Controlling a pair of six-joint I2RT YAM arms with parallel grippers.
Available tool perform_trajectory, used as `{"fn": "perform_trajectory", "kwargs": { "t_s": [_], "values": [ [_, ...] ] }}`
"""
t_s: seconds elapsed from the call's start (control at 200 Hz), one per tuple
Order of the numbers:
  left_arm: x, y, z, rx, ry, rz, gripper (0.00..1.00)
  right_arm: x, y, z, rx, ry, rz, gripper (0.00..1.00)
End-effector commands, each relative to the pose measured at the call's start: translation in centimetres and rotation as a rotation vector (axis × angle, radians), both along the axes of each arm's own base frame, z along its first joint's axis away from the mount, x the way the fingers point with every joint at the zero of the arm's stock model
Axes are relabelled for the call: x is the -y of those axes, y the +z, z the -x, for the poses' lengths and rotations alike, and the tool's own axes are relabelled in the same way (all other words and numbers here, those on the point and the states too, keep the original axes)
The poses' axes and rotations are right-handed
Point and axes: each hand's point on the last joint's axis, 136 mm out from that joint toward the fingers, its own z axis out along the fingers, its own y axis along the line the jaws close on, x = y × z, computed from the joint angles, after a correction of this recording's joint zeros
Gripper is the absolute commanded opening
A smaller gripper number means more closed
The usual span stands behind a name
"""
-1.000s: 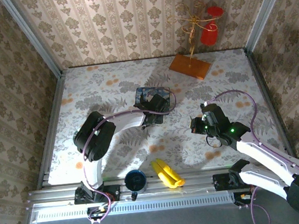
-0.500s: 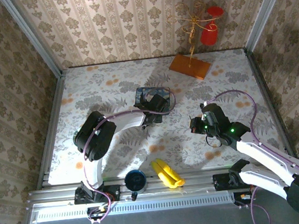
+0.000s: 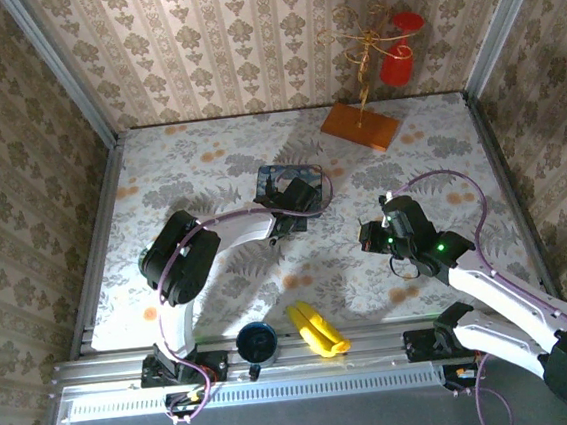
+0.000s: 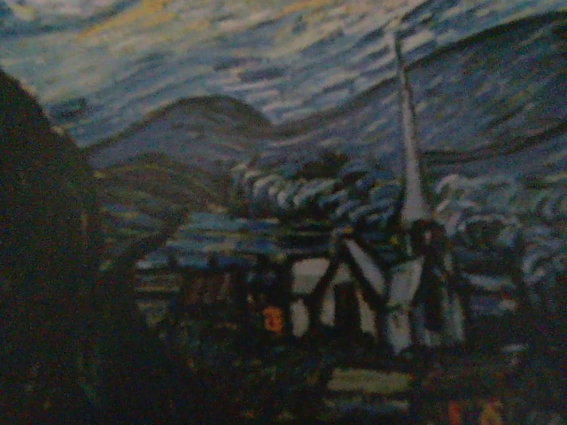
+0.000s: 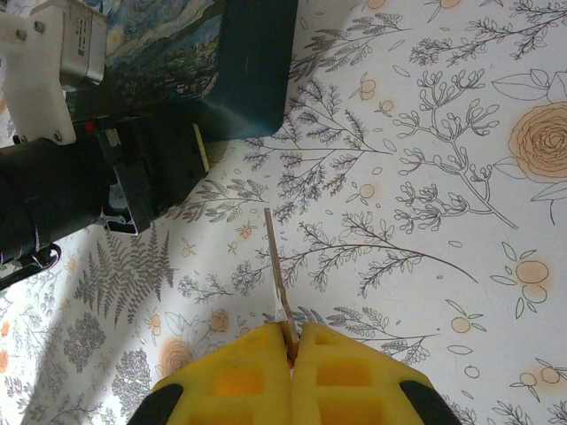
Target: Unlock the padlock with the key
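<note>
Key (image 5: 276,266), pinched in right jaws, faces blue box (image 5: 252,80) and left arm (image 5: 89,186).

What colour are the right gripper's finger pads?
Yellow pads, clearest in the right wrist view.

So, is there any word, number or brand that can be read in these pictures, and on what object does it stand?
No text can be read.
The blue box: only a painted night scene with a village, no lettering.
The yellow sticker on the black housing: too small to read.
The key in the right gripper: seen edge-on, no marking visible.
</note>
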Motion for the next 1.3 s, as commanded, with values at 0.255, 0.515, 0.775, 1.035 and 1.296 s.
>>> {"fn": "perform_trajectory", "kwargs": {
  "t_s": [0.255, 0.515, 0.775, 1.035, 1.296],
  "values": [
    [1.2, -0.2, -0.1, -0.006, -0.026, 0.082, 0.48, -0.2, 0.4, -0.3, 0.013, -0.002, -0.023, 0.0],
    [1.2, 0.4, 0.5, 0.008, -0.043, 0.155, 0.49, -0.2, 0.3, -0.2, 0.011, -0.003, -0.025, 0.0],
    [0.4, 1.4, 0.4, 0.055, -0.037, 0.239, 0.46, -0.3, 0.1, -0.3, 0.008, -0.005, -0.031, 0.0],
    [0.6, 1.3, -0.1, 0.037, -0.054, 0.343, 0.42, -0.3, 0.3, -0.3, 0.011, -0.003, -0.033, 0.0],
    [1.1, 0.2, 0.2, -0.012, -0.058, 0.418, 0.42, -0.4, 0.4, -0.4, 0.011, -0.003, -0.036, 0.0]
  ]
}}
